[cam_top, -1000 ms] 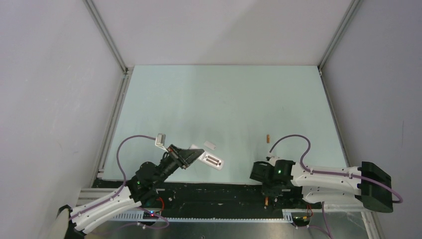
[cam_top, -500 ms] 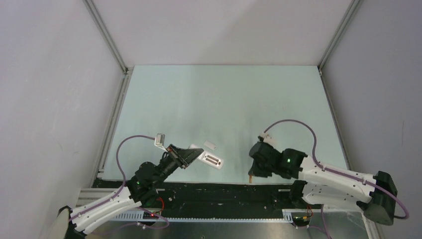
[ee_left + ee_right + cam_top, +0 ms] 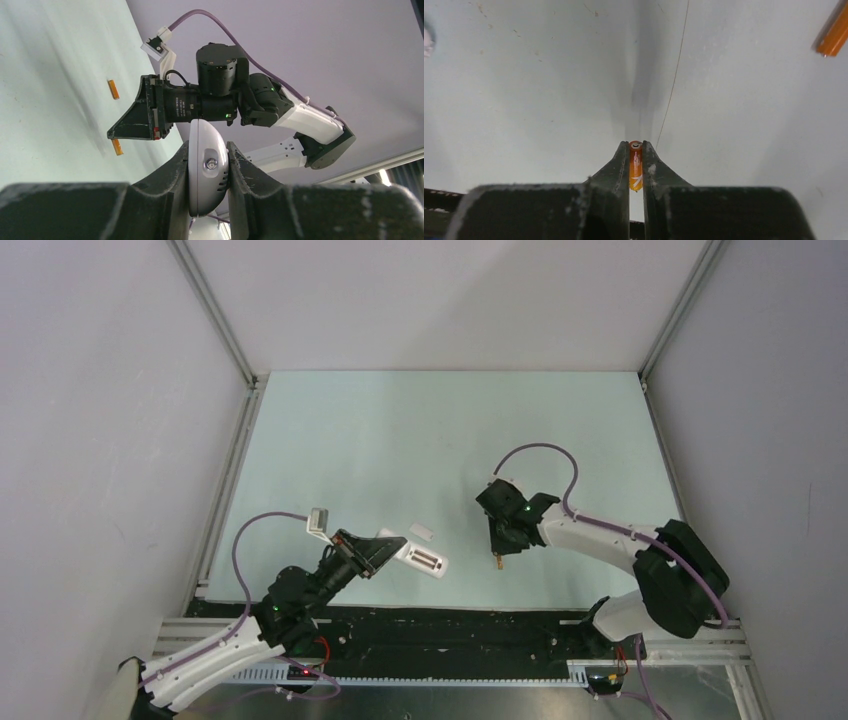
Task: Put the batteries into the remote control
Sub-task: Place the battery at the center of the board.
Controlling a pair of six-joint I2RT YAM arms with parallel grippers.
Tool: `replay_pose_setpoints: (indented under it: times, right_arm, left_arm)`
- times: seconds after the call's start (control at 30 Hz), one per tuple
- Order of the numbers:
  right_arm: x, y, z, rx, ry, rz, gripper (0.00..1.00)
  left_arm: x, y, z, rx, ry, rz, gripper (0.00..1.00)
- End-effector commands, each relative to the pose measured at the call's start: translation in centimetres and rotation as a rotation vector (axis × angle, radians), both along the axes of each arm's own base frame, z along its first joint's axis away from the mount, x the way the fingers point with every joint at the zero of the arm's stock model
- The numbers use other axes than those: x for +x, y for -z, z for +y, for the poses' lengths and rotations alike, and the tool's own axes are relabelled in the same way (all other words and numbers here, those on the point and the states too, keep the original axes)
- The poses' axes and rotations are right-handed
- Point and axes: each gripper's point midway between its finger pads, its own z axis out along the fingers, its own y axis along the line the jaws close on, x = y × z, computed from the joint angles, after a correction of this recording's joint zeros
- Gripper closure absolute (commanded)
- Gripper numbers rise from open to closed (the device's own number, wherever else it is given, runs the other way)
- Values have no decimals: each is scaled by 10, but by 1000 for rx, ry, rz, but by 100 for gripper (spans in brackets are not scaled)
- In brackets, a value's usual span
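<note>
R gripper (image 3: 636, 149) pinches battery (image 3: 636, 170) at tip; L gripper (image 3: 208, 150) clamps remote control (image 3: 206, 185) by near edge of table (image 3: 400, 440). Risk: battery pivots, misses recess (image 3: 428, 562).

Remote control (image 3: 424, 561): white, its recess striped grey; small cover piece (image 3: 422, 532) nearby, also white. Battery (image 3: 635, 170) and second battery (image 3: 834, 34): orange. Table (image 3: 400, 440): pale mint, under grey walls; arms white with black joints, left gripper (image 3: 207, 150) and right gripper (image 3: 635, 150) black, cable (image 3: 202, 11) purple.
</note>
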Motion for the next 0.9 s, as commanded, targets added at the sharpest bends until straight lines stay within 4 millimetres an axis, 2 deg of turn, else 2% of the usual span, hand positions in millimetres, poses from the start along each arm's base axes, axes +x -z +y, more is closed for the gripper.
replay_pose_setpoints:
  times: [0.0, 0.1, 0.17, 0.23, 0.27, 0.4, 0.5, 0.87]
  right_arm:
    - [19, -3, 5, -35, -59, -56, 89]
    - [17, 7, 3, -56, -39, -28, 86]
    - [16, 12, 4, -67, -35, -17, 81]
    - [14, 17, 4, -81, -29, -9, 71]
    - [14, 19, 4, -85, -26, -8, 62]
    - [10, 23, 5, -99, -14, 0, 48]
    - [5, 23, 4, -111, -8, 5, 44]
    - [-16, 16, 3, -96, 28, 39, 46]
  left_arm:
    - [2, 11, 1, 13, -6, 0, 100]
    - [3, 12, 1, 25, -8, -1, 100]
    - [3, 12, 0, 31, -5, -3, 100]
    - [3, 12, 0, 34, -4, -4, 100]
    - [3, 11, 0, 34, -3, -5, 100]
    - [3, 11, 0, 34, -1, -5, 100]
    - [3, 11, 1, 32, -4, -6, 100]
    - [3, 12, 1, 39, 1, -6, 100]
